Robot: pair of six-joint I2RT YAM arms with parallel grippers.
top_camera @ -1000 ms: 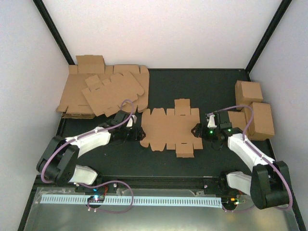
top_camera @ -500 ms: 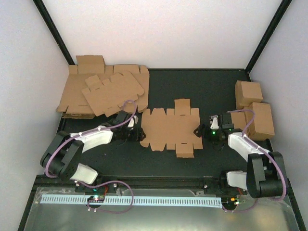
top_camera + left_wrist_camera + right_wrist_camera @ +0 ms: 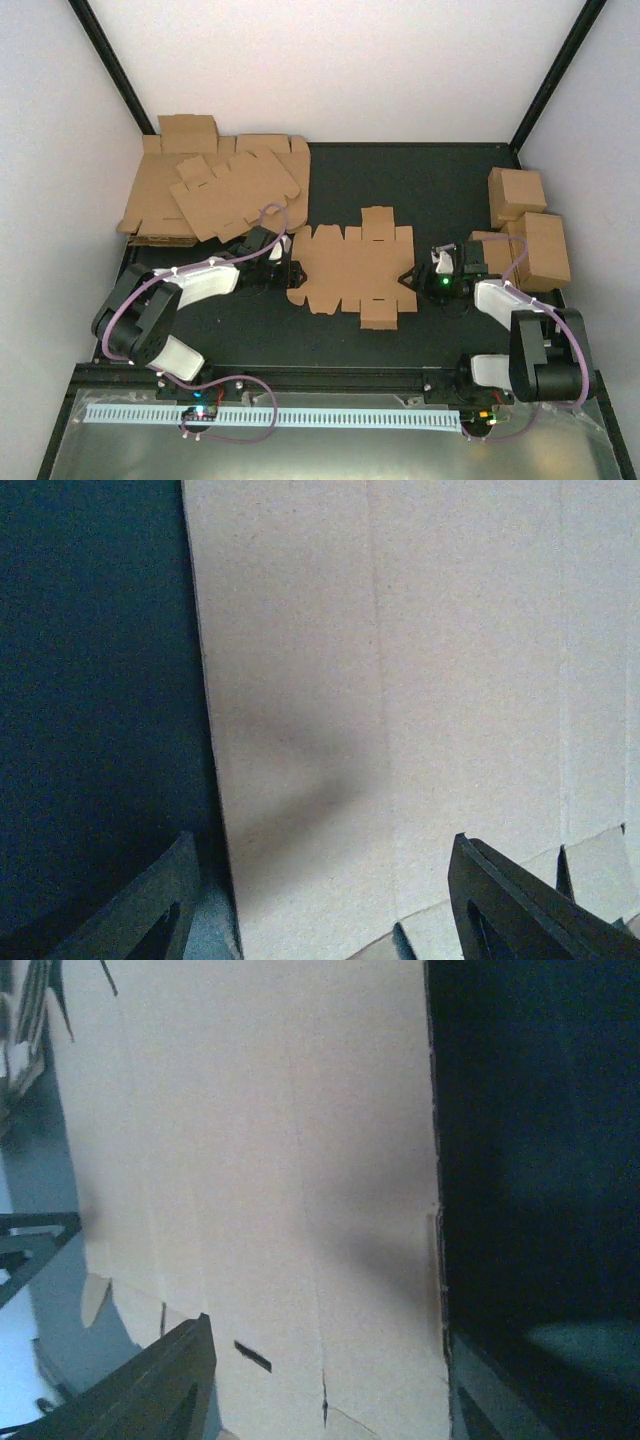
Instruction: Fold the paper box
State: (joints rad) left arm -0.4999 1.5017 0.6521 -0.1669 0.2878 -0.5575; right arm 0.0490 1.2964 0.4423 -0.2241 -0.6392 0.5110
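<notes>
Paper box (image 3: 355, 268) lies fully flat on the table (image 3: 420, 185), just right of the stack of blanks (image 3: 215, 190). No flap is raised, so by my read every fold is left to do. Your left claw (image 3: 287, 272) sits at the box edge facing the stack and your right claw (image 3: 413, 277) at the edge away from it; both stand well open over the cardboard, nothing clamped.

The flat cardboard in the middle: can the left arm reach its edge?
Probably yes: the left gripper sits open at the left edge of the paper box, that edge between its fingers, nothing in the way.
</notes>
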